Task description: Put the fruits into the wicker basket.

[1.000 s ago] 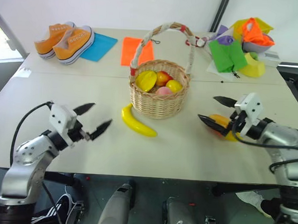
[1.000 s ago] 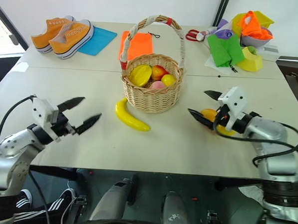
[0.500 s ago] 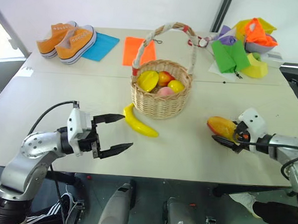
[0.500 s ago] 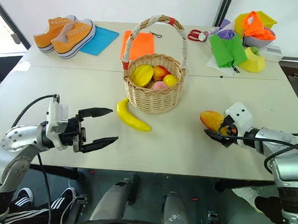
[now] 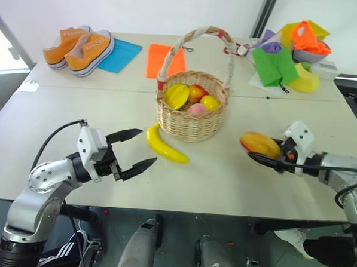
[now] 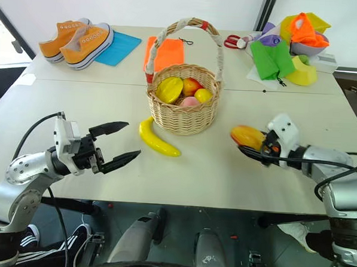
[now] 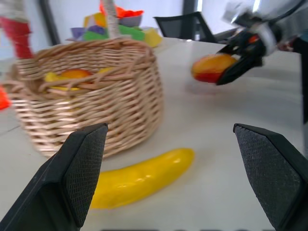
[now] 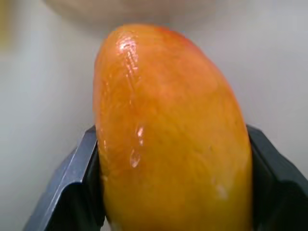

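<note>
My right gripper (image 5: pixel 255 151) is shut on the red-orange mango (image 5: pixel 258 141), holding it low over the table to the right of the wicker basket (image 5: pixel 191 121). In the right wrist view the mango (image 8: pixel 173 134) sits between both fingers (image 8: pixel 79 187). The basket holds several small fruits, yellow (image 5: pixel 175 95), red and pink. The yellow banana (image 5: pixel 166 148) lies on the table against the basket's front left. My left gripper (image 5: pixel 145 147) stands open just left of the banana, pointing at it with nothing between its fingers (image 7: pixel 82 173); the banana (image 7: pixel 139 177) lies beyond them.
Orange sneakers (image 5: pixel 78 47), a blue cloth (image 5: pixel 120 54) and an orange cloth (image 5: pixel 164 61) lie at the back of the table. A pile of coloured cloths with a yellow cup-like thing (image 5: pixel 304 80) sits at the back right. The table's front edge runs under both arms.
My right gripper has closed on the mango. My left gripper has come in to the right, toward the banana, still open.
</note>
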You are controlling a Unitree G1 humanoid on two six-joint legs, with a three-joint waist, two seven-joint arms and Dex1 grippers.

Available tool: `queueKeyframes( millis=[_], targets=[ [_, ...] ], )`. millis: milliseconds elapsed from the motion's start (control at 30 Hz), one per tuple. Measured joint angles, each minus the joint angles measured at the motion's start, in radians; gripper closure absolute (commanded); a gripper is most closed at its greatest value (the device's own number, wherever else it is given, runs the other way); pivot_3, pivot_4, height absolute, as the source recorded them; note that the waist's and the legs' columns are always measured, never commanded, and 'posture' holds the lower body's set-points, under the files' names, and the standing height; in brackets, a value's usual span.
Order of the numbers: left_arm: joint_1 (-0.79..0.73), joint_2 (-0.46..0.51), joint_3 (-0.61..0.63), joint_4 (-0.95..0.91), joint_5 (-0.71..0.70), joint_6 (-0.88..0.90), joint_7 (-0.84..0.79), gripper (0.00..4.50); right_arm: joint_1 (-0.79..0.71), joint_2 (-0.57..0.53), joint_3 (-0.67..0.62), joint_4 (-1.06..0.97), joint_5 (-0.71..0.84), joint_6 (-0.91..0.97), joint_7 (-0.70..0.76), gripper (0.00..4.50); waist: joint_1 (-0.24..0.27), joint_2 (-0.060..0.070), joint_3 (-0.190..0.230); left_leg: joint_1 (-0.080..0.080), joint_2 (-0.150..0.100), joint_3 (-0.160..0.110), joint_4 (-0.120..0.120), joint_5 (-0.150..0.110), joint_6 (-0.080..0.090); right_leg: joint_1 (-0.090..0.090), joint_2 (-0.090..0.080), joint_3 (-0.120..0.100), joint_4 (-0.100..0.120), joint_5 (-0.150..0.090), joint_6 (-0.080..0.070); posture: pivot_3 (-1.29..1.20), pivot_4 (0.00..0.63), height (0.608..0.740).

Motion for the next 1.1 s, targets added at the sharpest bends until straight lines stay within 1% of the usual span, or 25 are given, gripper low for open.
queueKeyframes(
  millis=[67,133,200,300,367,433,500,567,633,767,867,967,1033,1100],
  targets=[
    [0.022,-0.014,-0.005,-0.002,0.001,-0.001,0.011,0.0,-0.13,0.07,0.009,-0.067,0.05,0.023,-0.031,1.68,-0.015,0.0,0.0,0.0,0.0,0.0,0.0,0.0,0.0,0.0,0.0,0.0,0.0,0.0,0.0,0.0,0.15,0.74],
    [0.032,-0.028,-0.015,-0.002,0.007,0.0,0.025,0.0,-0.243,0.141,0.047,-0.066,0.035,0.011,-0.085,1.68,-0.013,-0.002,0.0,0.001,0.0,-0.001,0.0,0.0,0.0,-0.002,0.0,0.0,0.0,0.0,0.0,0.0,0.15,0.74],
    [0.027,-0.042,-0.014,-0.002,0.02,0.0,0.052,0.0,-0.338,0.206,0.121,0.011,-0.043,-0.049,-0.138,1.68,-0.007,-0.002,0.0,0.001,-0.001,-0.002,0.0,0.0,0.0,-0.002,0.001,0.0,0.0,0.0,0.0,0.0,0.15,0.74],
    [0.027,-0.055,-0.014,0.0,0.033,0.004,0.089,0.0,-0.421,0.27,0.222,0.181,-0.171,-0.158,-0.182,1.68,0.001,-0.002,0.0,0.0,-0.002,-0.002,0.0,0.0,0.0,-0.002,0.002,0.0,0.0,0.0,0.0,0.0,0.15,0.74],
    [0.029,-0.07,-0.016,-0.001,0.041,0.007,0.111,0.0,-0.482,0.344,0.264,0.3,-0.233,-0.222,-0.209,1.68,-0.008,-0.002,0.0,0.0,-0.002,-0.002,0.0,0.001,-0.001,-0.003,0.003,0.0,0.001,0.0,0.0,0.0,0.15,0.74],
    [0.031,-0.077,-0.019,-0.002,0.044,0.007,0.122,0.0,-0.517,0.382,0.293,0.357,-0.269,-0.27,-0.217,1.68,-0.012,-0.002,0.0,0.0,-0.001,-0.002,-0.001,0.001,-0.001,-0.004,0.004,0.0,0.002,0.0,0.0,0.0,0.15,0.74],
    [0.037,-0.088,-0.017,-0.004,0.051,0.004,0.139,0.0,-0.54,0.424,0.317,0.434,-0.319,-0.347,-0.226,0.66,-0.013,-0.002,0.0,0.001,-0.001,-0.002,-0.002,0.002,-0.002,-0.004,0.005,0.0,0.003,0.0,0.0,0.0,0.15,0.74],
    [0.043,-0.09,-0.015,-0.006,0.058,0.003,0.152,0.0,-0.553,0.454,0.317,0.502,-0.338,-0.396,-0.238,0.04,-0.013,-0.002,0.0,0.001,-0.001,-0.003,-0.003,0.002,-0.003,-0.004,0.005,0.0,0.003,0.0,0.0,0.0,0.15,0.74],
    [0.049,-0.09,-0.014,-0.017,0.063,0.009,0.165,0.0,-0.566,0.465,0.303,0.535,-0.341,-0.412,-0.243,0.04,-0.013,-0.002,0.0,0.001,-0.001,-0.003,-0.002,0.003,-0.003,-0.004,0.005,0.0,0.004,0.0,0.0,0.0,0.15,0.74],
    [0.067,-0.092,-0.012,-0.046,0.049,0.044,0.195,0.0,-0.562,0.458,0.3,0.529,-0.337,-0.413,-0.197,0.04,-0.012,-0.002,0.0,0.002,-0.001,-0.003,-0.002,0.003,-0.003,-0.004,0.005,0.0,0.005,0.0,0.0,0.0,0.15,0.74],
    [0.074,-0.092,-0.017,-0.057,0.065,0.093,0.24,0.0,-0.512,0.418,0.266,0.445,-0.276,-0.402,-0.119,0.04,-0.007,-0.002,0.0,0.002,-0.001,-0.003,-0.002,0.002,-0.003,-0.004,0.005,0.0,0.005,0.0,0.0,0.0,0.15,0.74],
    [0.052,-0.103,-0.045,-0.07,0.083,0.166,0.317,0.0,-0.442,0.323,0.205,0.327,-0.18,-0.355,-0.015,0.04,-0.003,-0.002,0.0,0.001,-0.002,-0.003,-0.002,0.002,-0.003,-0.003,0.004,0.0,0.004,0.0,0.0,0.0,0.15,0.74],
    [0.015,-0.123,-0.085,-0.092,0.1,0.259,0.395,0.0,-0.351,0.211,0.167,0.228,-0.127,-0.327,0.079,0.04,0.012,-0.002,0.0,0.001,-0.002,-0.003,-0.001,0.001,-0.002,-0.002,0.004,0.0,0.003,0.0,0.0,0.0,0.15,0.74],
    [-0.014,-0.162,-0.108,-0.113,0.11,0.354,0.484,0.0,-0.265,0.141,0.143,0.158,-0.086,-0.293,0.149,0.04,0.012,-0.002,0.0,0.001,-0.001,-0.003,0.0,0.001,-0.002,-0.002,0.003,0.0,0.003,0.0,0.0,0.0,0.15,0.74]
  ],
)
